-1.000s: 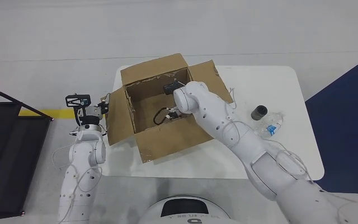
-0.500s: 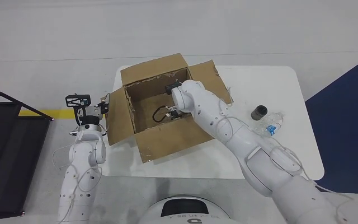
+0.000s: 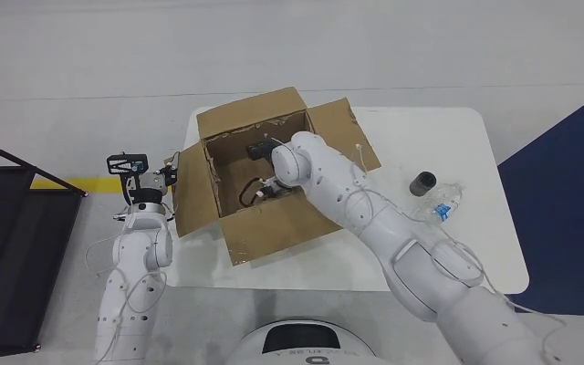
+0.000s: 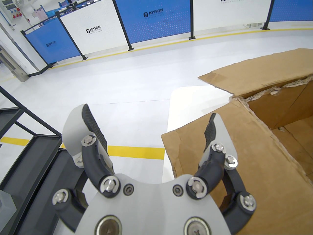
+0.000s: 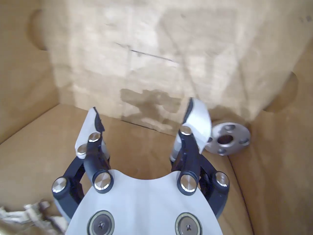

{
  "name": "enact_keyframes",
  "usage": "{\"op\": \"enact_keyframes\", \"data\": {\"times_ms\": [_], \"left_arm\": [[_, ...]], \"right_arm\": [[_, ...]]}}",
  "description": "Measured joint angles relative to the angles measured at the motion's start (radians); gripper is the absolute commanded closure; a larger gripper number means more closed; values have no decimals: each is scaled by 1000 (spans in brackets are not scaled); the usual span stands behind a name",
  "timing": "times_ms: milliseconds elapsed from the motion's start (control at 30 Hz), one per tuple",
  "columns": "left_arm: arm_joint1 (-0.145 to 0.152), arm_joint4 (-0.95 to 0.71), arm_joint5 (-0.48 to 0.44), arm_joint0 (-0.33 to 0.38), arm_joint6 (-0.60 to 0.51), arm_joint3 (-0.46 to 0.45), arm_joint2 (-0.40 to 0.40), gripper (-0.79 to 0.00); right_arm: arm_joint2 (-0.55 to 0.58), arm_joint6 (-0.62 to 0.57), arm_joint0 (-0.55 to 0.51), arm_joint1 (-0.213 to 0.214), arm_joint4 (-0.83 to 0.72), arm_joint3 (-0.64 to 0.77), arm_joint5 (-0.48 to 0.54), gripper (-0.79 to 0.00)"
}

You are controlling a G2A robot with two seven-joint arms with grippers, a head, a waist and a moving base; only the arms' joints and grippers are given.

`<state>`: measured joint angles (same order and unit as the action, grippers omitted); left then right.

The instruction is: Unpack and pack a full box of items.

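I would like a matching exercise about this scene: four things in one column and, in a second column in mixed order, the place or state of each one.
Column one
1. metal flange
2. plastic bottle
3. left gripper
4. right gripper

Column two
A. open, down inside the box, holding nothing
B. lying on the table next to the dark cylinder
C. open, outside the box, beside one of its flaps
D. lying in a bottom corner of the box

Pairs: 1-D, 2-B, 3-C, 4-A
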<state>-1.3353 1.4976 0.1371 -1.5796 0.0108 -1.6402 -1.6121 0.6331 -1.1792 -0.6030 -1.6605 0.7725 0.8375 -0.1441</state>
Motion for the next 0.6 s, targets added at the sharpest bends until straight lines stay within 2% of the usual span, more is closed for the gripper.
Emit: {"op": "enact_keyframes", "data": {"times_ms": [33, 100, 133, 167, 267, 433, 600], "left_arm": [[0, 0, 0, 0, 0, 0, 0, -785], [0, 0, 0, 0, 0, 0, 0, -785], [0, 0, 0, 0, 0, 0, 0, -785], [0, 0, 0, 0, 0, 0, 0, -785], [0, 0, 0, 0, 0, 0, 0, -785], [0, 0, 0, 0, 0, 0, 0, -785], [0, 0, 0, 0, 0, 0, 0, -785]], "right_arm": [[8, 14, -3, 3, 1, 12, 5, -480], [29, 37, -13, 15, 19, 37, -6, -529], [37, 38, -17, 20, 35, 46, -23, -573], [46, 33, -22, 28, 59, 56, -50, -665], [61, -12, -34, 44, 113, 72, -102, -785], [49, -89, -43, 49, 182, 55, -158, -785], [12, -114, -33, 31, 224, -2, -196, -782]]}}
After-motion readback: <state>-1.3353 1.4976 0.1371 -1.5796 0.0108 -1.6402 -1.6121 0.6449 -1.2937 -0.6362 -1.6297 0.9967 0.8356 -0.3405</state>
